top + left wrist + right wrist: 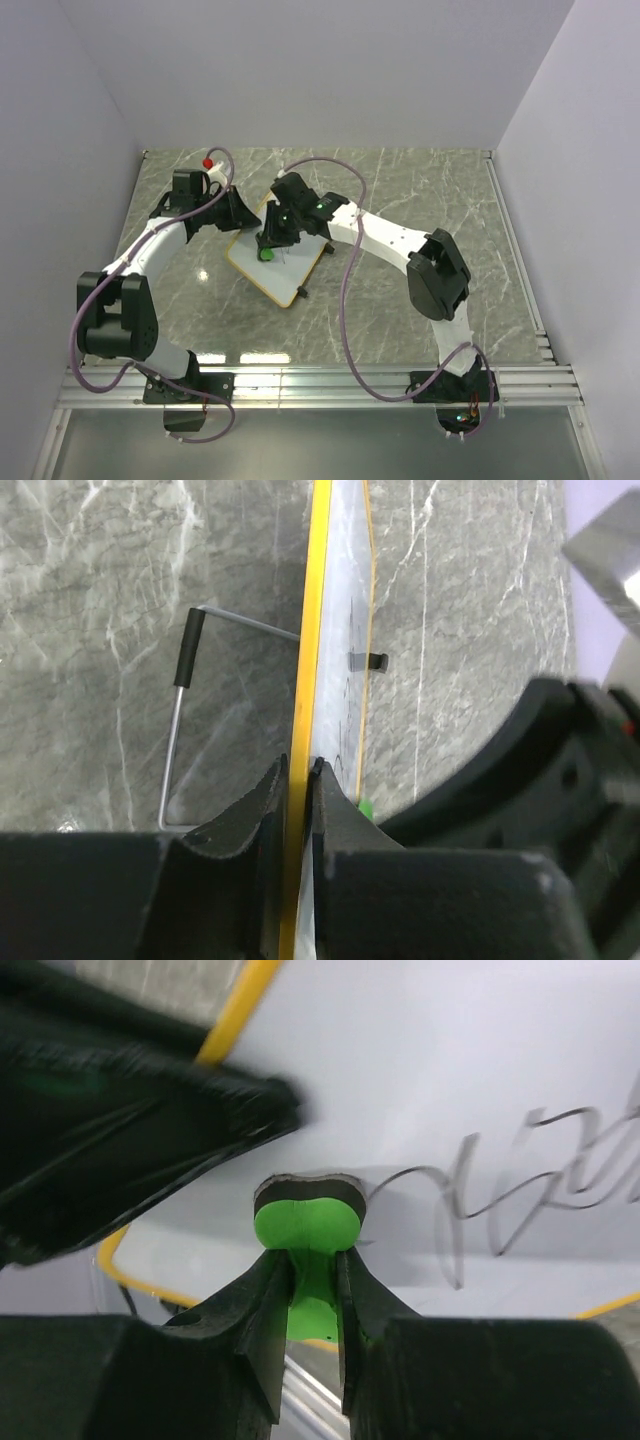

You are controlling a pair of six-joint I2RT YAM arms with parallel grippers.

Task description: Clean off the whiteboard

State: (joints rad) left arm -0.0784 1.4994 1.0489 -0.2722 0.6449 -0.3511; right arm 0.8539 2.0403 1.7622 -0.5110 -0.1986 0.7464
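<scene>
Whiteboard [285, 275] is clamped by the left end effector [300, 770], the eraser [305, 1225] grasped by the right end effector [315, 1270]. Wiping seems in hand; writing [520, 1190] beside the eraser must be swept.

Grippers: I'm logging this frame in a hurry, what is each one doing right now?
Left gripper: shut on the whiteboard, at its edge.
Right gripper: shut on the green eraser.
</scene>
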